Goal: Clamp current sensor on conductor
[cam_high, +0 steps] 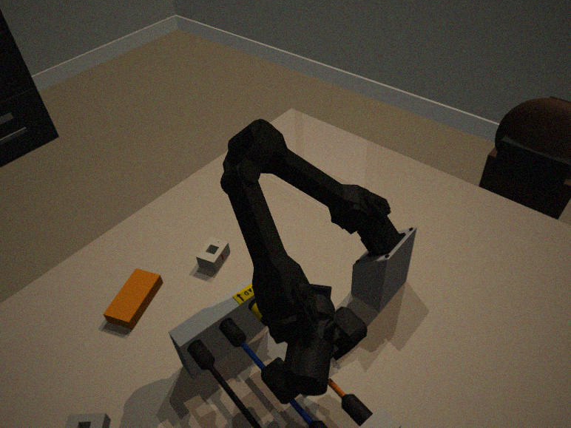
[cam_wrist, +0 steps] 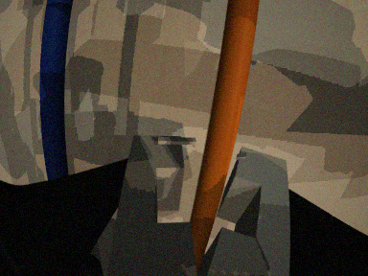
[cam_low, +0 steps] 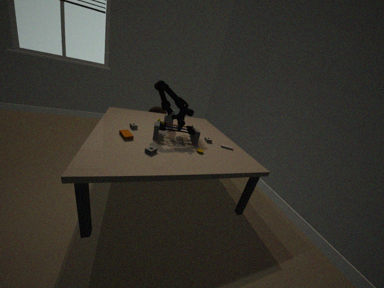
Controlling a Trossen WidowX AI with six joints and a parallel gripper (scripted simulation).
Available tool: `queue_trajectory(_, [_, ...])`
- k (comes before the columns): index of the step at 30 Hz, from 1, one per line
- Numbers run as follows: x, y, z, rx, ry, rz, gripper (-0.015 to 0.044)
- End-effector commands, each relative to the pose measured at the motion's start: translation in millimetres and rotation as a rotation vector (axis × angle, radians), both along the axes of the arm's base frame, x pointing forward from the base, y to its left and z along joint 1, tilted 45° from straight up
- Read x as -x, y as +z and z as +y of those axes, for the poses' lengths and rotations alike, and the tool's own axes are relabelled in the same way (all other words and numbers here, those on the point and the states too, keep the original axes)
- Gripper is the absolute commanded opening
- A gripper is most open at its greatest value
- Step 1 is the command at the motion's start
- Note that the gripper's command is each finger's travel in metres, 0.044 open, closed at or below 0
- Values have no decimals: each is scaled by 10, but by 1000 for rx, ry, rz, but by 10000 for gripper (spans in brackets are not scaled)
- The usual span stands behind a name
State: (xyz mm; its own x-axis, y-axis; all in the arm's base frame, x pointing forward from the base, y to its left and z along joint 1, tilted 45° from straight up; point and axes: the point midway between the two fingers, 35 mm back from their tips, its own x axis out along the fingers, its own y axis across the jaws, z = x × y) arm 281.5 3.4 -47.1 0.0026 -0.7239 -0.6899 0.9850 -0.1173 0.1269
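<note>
In the wrist view my gripper (cam_wrist: 203, 180) is shut on the grey split-core sensor (cam_wrist: 149, 225). The sensor's two halves stand on either side of the orange conductor (cam_wrist: 230, 94) (cam_high: 336, 387), which runs down between them. I cannot see the sensor's arrow. A blue conductor (cam_wrist: 57, 64) (cam_high: 252, 355) runs parallel to the left, and a black one (cam_high: 228, 390) lies beyond it. In the top view the gripper (cam_high: 290, 381) hangs low over the conductors and hides the sensor. A yellow LOAD label (cam_high: 242, 295) sits on the grey terminal block (cam_high: 204, 323), partly behind the arm.
An orange block (cam_high: 133, 297) (cam_low: 126, 134) and a small white box (cam_high: 212, 253) (cam_low: 134, 126) lie left of the rig. A grey cube (cam_low: 150, 150), a yellow disc (cam_low: 200, 150) and a flat strip (cam_low: 226, 146) lie in front and right. The arm's grey base (cam_high: 381, 270) stands behind.
</note>
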Motion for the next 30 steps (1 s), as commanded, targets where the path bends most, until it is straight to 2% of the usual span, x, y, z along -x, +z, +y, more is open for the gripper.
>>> queue_trajectory(1, [-16, -23, 127, -33, 16, -6, 0])
queue_trajectory(3, [0, 0, 0, 0, 0, 0, 0])
queue_trajectory(30, [0, 0, 0, 0, 0, 0, 0])
